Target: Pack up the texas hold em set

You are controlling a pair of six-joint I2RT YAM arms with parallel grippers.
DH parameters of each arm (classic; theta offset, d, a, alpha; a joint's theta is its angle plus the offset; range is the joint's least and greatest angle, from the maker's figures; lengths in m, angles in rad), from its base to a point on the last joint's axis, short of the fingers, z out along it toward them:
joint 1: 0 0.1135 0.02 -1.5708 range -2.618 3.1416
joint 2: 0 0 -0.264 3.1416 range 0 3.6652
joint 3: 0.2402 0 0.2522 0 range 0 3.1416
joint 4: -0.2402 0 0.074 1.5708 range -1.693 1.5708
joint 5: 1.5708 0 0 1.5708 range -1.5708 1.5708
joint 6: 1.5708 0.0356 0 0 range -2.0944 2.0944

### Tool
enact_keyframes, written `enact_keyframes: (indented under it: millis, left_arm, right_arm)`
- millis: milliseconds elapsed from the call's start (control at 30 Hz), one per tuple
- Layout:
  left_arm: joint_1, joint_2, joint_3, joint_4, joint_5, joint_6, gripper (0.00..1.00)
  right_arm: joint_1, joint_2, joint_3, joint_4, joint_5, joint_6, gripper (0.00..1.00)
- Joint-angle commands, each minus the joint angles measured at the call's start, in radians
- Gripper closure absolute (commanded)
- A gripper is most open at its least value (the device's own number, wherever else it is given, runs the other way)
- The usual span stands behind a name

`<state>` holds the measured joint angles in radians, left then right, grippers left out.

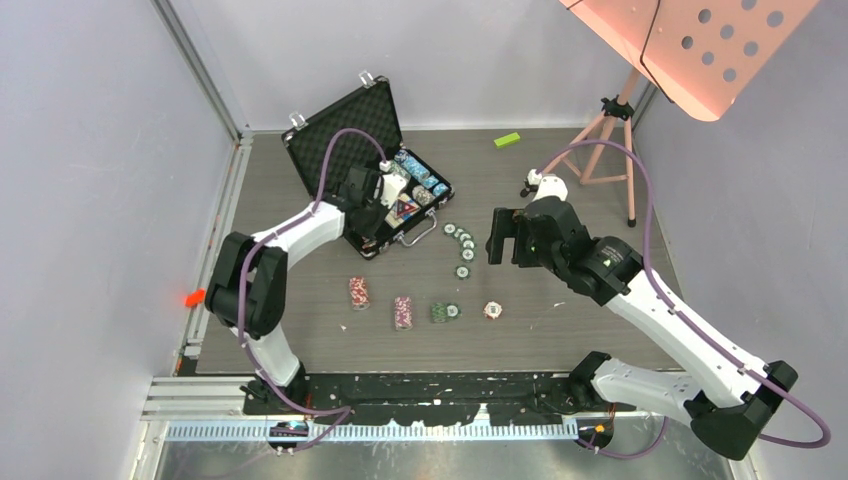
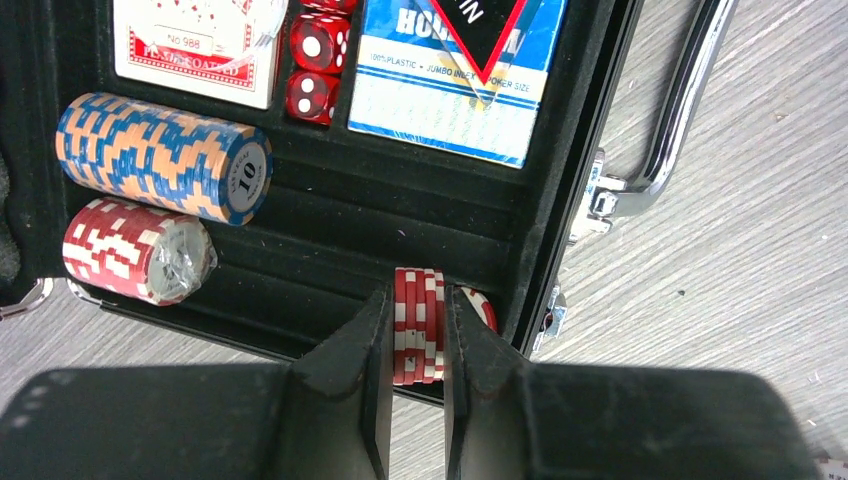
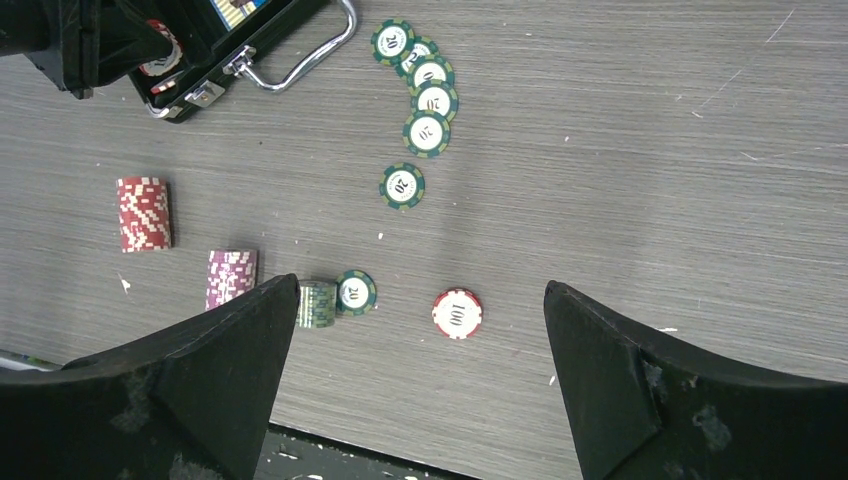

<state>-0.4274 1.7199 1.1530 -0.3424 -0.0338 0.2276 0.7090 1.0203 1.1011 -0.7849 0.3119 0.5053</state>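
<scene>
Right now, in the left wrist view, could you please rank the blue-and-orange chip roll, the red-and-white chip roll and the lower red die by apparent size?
Largest: blue-and-orange chip roll.
Next: red-and-white chip roll.
Smallest, plainly: lower red die.

On the counter (image 3: 650,200) I count three chip stacks (image 3: 144,213), one red 100 chip (image 3: 457,313) and perhaps seven loose green chips (image 3: 402,186); in the case (image 2: 400,210), two card decks (image 2: 450,90).
</scene>
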Motion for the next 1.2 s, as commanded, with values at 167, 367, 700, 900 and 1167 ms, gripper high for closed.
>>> enact_keyframes:
  millis: [167,367,700,900,1167]
  left_arm:
    - [0.004,0.078,0.102,-0.119,0.003,0.041,1.0]
    - [0.004,0.08,0.092,-0.132,-0.033,0.045,1.0]
    - [0.003,0.059,0.061,-0.111,0.006,0.013,0.72]
    - [0.003,0.054,0.064,-0.123,0.014,0.008,0.61]
    - [0.003,0.022,0.092,-0.152,0.007,-0.019,0.65]
  right_arm:
    - [-0.005,-0.052,0.011,0.01,0.003,0.021,0.0]
    - [-0.005,-0.052,0.015,0.009,0.002,0.023,0.0]
    - [-0.005,-0.042,0.013,0.008,-0.001,0.034,0.0]
    - [-0.005,-0.042,0.016,0.008,0.002,0.032,0.0]
    - [-0.006,-0.031,0.017,0.009,-0.004,0.038,0.0]
